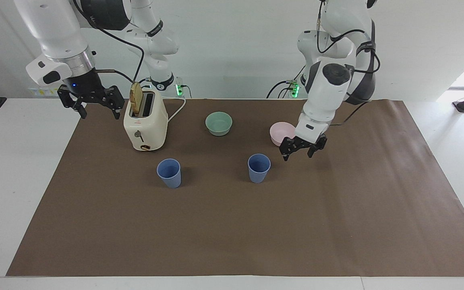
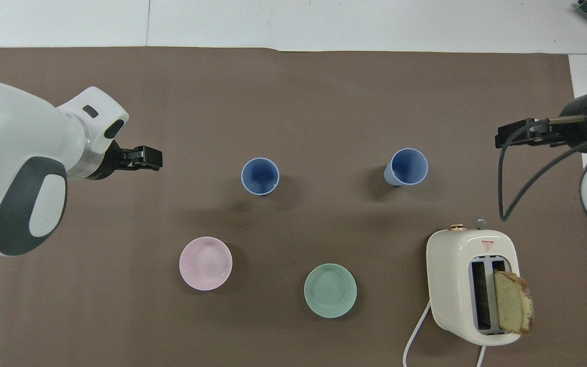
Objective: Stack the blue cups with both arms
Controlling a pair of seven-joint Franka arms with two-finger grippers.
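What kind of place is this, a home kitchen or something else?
Probably a robotics lab staged as a kitchen: two white robot arms at a table with a brown mat, a toaster and blue cups.

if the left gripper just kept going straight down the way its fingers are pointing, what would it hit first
Probably just the brown mat. The left gripper hangs open, fingers pointing down, beside the pink bowl and clear of the nearer blue cup. Depth is hard to judge.

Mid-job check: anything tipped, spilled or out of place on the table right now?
Nothing tipped or spilled. Both blue cups stand upright and apart, unstacked. Only oddity: the bread slice sits high and tilted in the toaster.
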